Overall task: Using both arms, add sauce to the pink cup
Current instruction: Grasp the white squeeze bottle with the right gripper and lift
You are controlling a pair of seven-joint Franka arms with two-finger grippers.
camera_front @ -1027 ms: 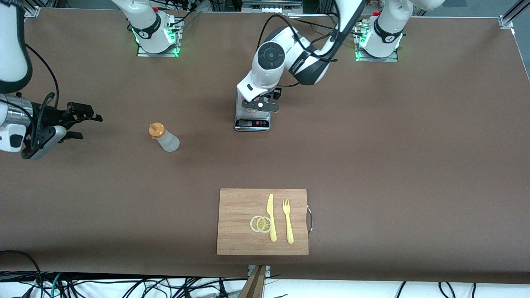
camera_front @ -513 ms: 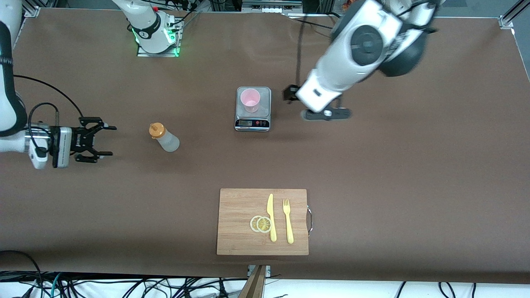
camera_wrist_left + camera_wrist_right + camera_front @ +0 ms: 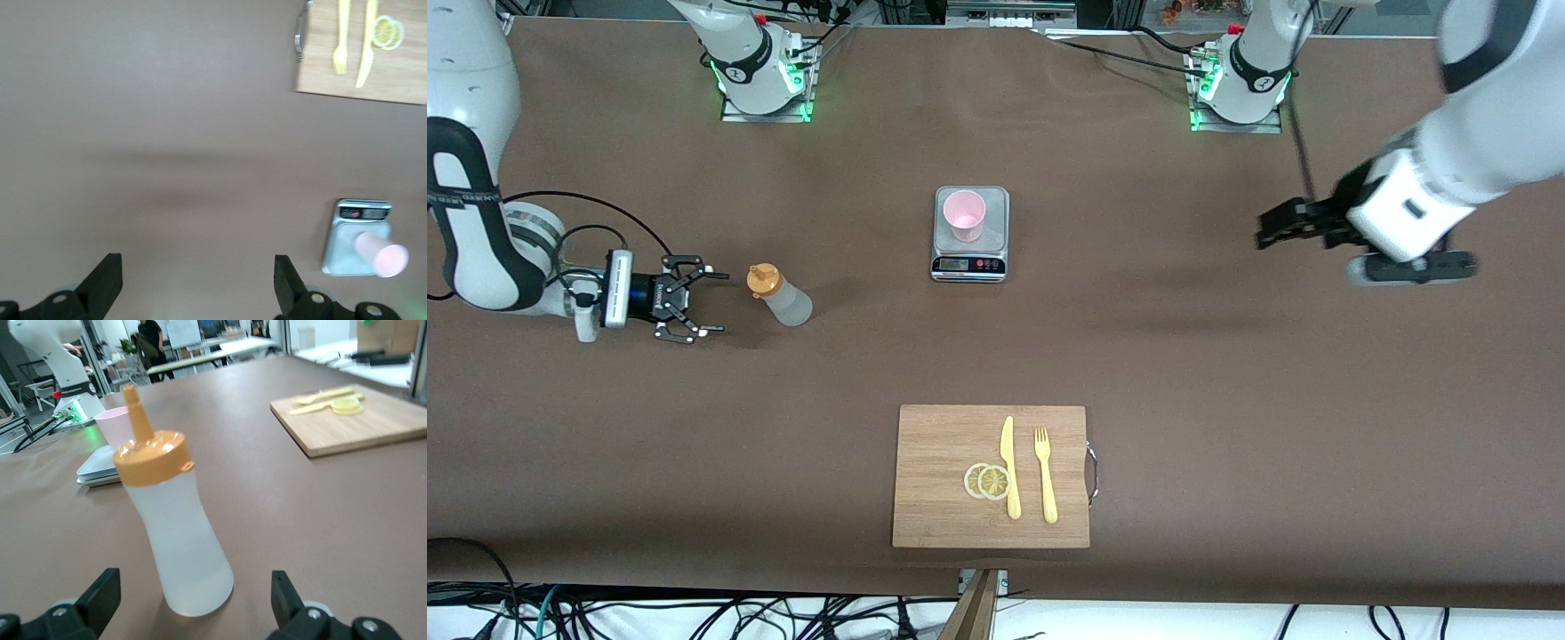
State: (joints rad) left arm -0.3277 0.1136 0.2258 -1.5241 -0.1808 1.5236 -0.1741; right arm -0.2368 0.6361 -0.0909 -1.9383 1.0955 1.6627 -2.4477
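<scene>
On the brown counter, the translucent whitish plastic squeeze bottle with an orange nozzle cap stands upright toward the right arm's end. Just beside it, low over the counter, the right gripper points at the bottle with fingers spread, holding nothing. The pale pink tapered plastic cup sits on a small silver kitchen scale mid-counter. Over the left arm's end, the left gripper hangs open and empty.
</scene>
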